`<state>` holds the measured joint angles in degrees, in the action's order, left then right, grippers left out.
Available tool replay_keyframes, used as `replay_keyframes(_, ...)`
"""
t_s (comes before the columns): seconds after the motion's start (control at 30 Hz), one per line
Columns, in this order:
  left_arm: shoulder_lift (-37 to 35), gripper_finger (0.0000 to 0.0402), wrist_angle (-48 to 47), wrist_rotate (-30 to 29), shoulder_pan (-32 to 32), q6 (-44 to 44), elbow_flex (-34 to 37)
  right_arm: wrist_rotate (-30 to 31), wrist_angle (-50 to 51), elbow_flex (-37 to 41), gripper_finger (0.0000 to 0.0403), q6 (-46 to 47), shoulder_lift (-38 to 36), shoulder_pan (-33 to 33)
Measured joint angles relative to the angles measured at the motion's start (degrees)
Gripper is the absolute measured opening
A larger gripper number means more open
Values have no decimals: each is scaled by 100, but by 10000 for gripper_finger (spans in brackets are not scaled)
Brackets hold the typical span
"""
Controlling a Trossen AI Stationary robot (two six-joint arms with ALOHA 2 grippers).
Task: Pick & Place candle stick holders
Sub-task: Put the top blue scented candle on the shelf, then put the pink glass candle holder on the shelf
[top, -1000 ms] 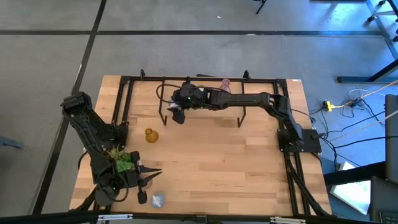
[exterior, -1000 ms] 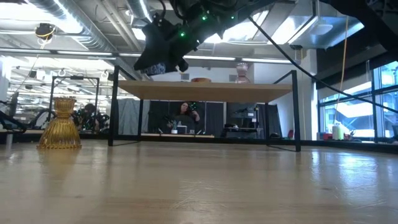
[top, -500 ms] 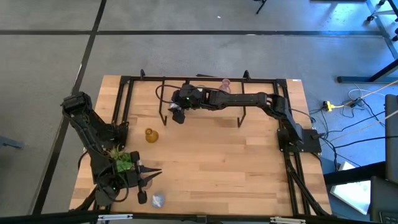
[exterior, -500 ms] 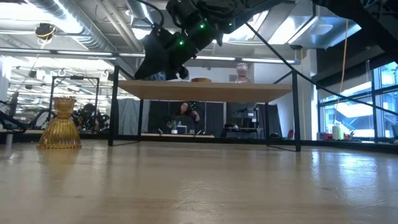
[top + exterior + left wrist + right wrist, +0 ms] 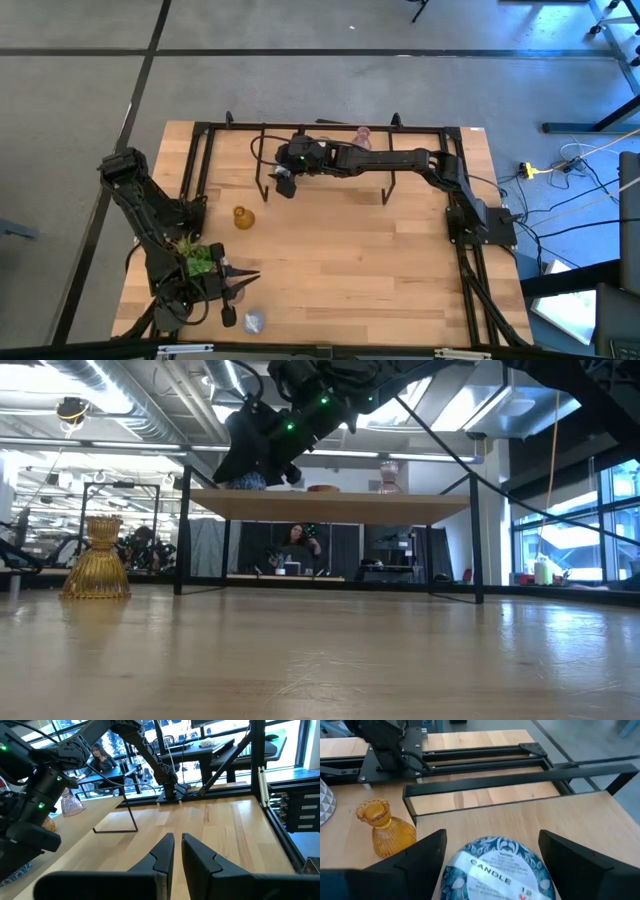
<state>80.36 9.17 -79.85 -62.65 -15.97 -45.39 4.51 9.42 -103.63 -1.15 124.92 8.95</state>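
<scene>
The right gripper point(image 5: 285, 186) is shown over the left end of the raised shelf point(image 5: 330, 506) at the far side of the table point(image 5: 350, 270), its fingers point(image 5: 582, 862) spread wide on either side of a blue-patterned round holder point(image 5: 496, 870); whether the holder is gripped cannot be told. The left gripper point(image 5: 177, 851) is seen closed and empty at the near left, beside the succulent point(image 5: 197, 258). The amber holder point(image 5: 243, 217) stands on the table left of centre, a pink holder point(image 5: 362, 136) on the shelf farther right, and a silvery-blue holder point(image 5: 254, 322) at the near edge.

On the tabletop point(image 5: 350, 270), a candle holder point(image 5: 243, 217) sits at nine o'clock; another point(image 5: 254, 322) at seven, the succulent point(image 5: 198, 259) between.
</scene>
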Motion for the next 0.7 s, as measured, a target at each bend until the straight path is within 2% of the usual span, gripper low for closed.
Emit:
replay_keyframes(0.33,0,31,-1,2,0,2,0,36,-436,0,320,-123,0,-4)
replay_keyframes(0.57,0,31,0,2,1,2,0,930,-910,0,321,-419,0,-4)
replay_keyframes(0.7,0,31,-16,2,2,2,0,1076,-1062,0,321,-426,-2,-15)
